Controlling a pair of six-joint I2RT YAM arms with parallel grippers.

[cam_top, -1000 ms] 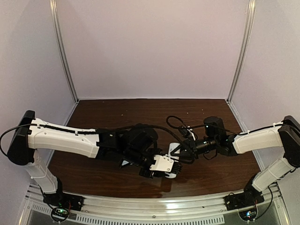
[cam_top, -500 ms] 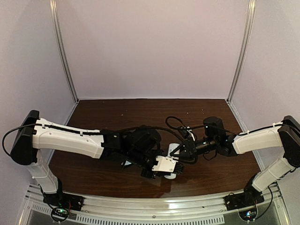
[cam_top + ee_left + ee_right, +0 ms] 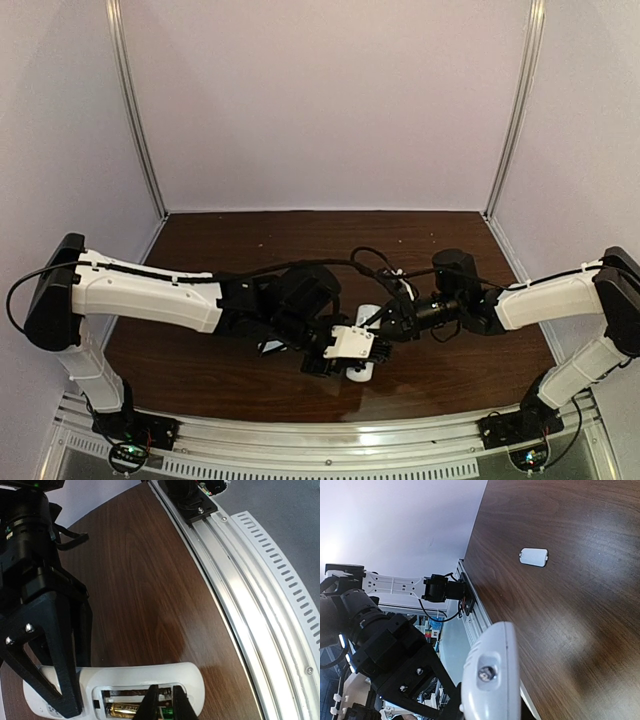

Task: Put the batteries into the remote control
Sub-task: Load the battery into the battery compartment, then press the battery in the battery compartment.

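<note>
The white remote control is held above the table with its battery recess facing up. A golden battery with a green end lies in the near slot. The far slot shows only a spring. My left gripper has its narrow fingertips closed around the battery's green end inside the recess. My right gripper's black fingers clamp the remote's other end. In the top view the left gripper and right gripper meet at the remote near the table's front middle. A second battery is not in view.
A small flat white cover piece lies on the brown table away from the grippers. The metal rail runs along the table's near edge, close to the remote. The left arm's black body is right beside the remote.
The left arm has stretched slightly to the right, bringing its gripper closer over the remote. The right gripper has shifted a little left with the remote.
</note>
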